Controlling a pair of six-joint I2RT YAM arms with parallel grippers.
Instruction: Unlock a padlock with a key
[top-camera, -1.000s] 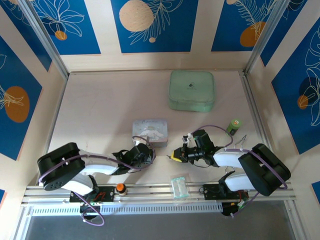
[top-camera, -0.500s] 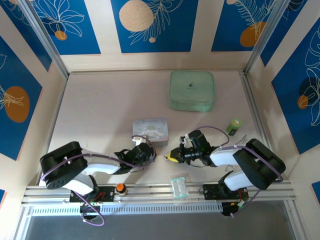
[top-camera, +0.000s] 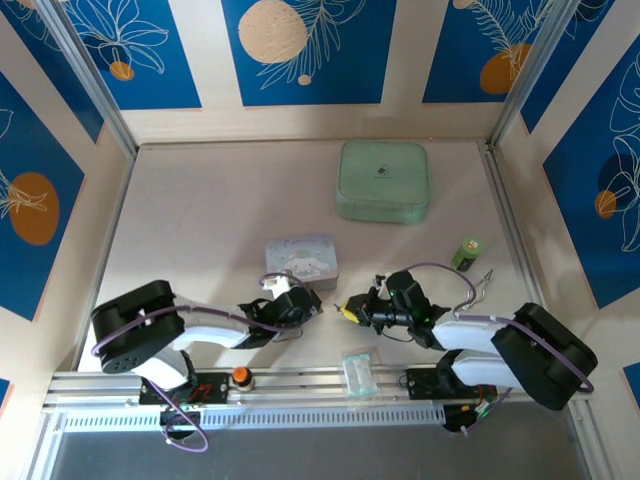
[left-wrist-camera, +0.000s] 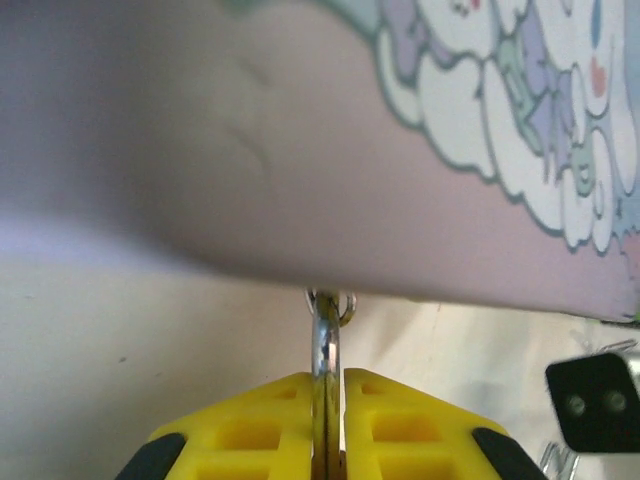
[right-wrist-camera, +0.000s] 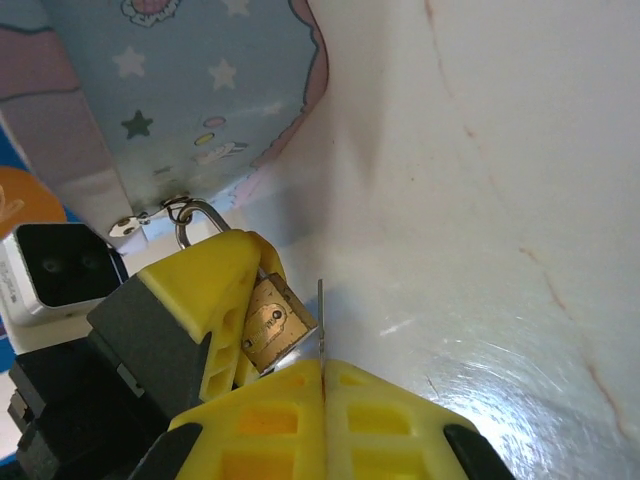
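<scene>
We see the pale counter (top-camera: 200, 220) with a mint-green square case (top-camera: 383, 180) toward its far side. A smaller pastel blue cartoon box (top-camera: 301, 260) lies nearer the arms. Just in front of the box the two hands face each other, close together. The left hand (left-wrist-camera: 327, 382) is clamped tight on the brass padlock (right-wrist-camera: 272, 322), whose silver shackle points toward the box. The right hand (right-wrist-camera: 322, 368) is pinched closed on the key (right-wrist-camera: 320, 312), seen edge-on as a thin blade. Its tip stands just beside the padlock's body, and we cannot tell whether they touch.
</scene>
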